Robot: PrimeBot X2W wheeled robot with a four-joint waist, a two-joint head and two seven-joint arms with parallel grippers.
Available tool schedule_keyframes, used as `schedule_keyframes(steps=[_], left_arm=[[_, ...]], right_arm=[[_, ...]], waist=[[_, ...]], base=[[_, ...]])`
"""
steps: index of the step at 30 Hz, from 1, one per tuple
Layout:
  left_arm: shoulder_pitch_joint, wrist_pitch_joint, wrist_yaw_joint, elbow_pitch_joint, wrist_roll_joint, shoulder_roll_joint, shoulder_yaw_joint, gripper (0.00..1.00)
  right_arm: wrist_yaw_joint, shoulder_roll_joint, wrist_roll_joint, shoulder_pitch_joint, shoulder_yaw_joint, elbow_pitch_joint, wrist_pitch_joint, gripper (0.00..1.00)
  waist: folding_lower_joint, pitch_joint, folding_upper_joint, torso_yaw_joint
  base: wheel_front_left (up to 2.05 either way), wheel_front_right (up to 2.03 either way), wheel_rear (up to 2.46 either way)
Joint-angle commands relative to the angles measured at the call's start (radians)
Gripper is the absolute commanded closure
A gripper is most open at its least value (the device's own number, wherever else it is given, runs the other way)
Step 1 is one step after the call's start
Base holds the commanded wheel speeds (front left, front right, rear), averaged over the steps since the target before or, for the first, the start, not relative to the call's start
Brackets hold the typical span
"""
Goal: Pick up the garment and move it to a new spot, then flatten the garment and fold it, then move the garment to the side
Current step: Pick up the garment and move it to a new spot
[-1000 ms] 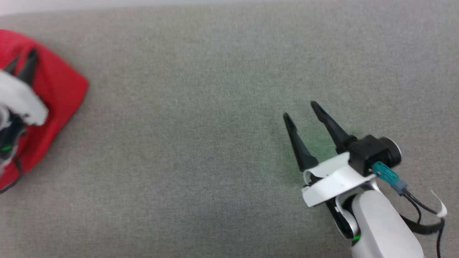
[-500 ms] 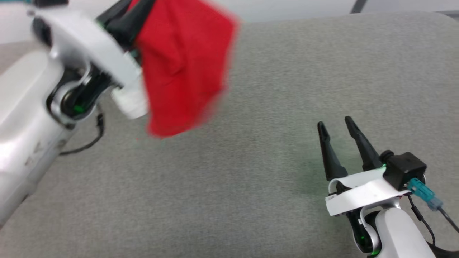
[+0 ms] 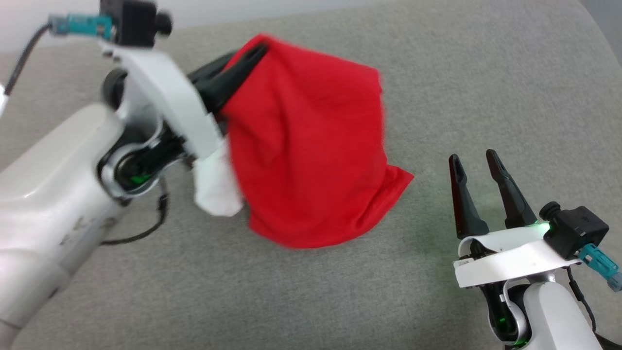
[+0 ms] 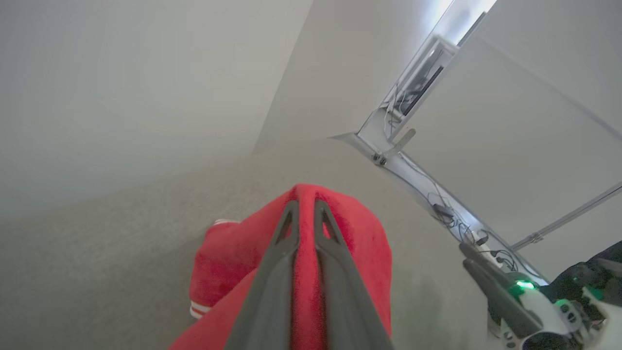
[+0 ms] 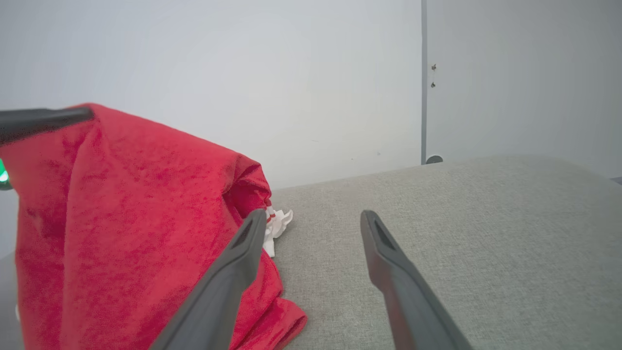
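Grey cushion (image 3: 486, 73); garment (image 3: 311, 155) in left end effector (image 4: 304, 204) now nearer centre.

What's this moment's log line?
left fingers: shut on bright red jersey garment | right fingers: open, empty | lower edge on grey fabric surface

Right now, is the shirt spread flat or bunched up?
Bunched: the shirt hangs in folds from the shut left gripper, lower end on the grey surface.
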Motion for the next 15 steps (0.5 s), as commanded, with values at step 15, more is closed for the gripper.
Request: schedule_keyframes(steps=[15], left_arm=[[-0.005, 0.132, 0.0, 0.094, 0.316, 0.043, -0.259, 1.0]], right_arm=[[0.0, 0.001, 0.052, -0.022, 0.023, -0.029, -0.002, 0.0]], waist=[[0.0, 0.117, 0.0, -0.059]], base=[[0.0, 0.0, 0.0]])
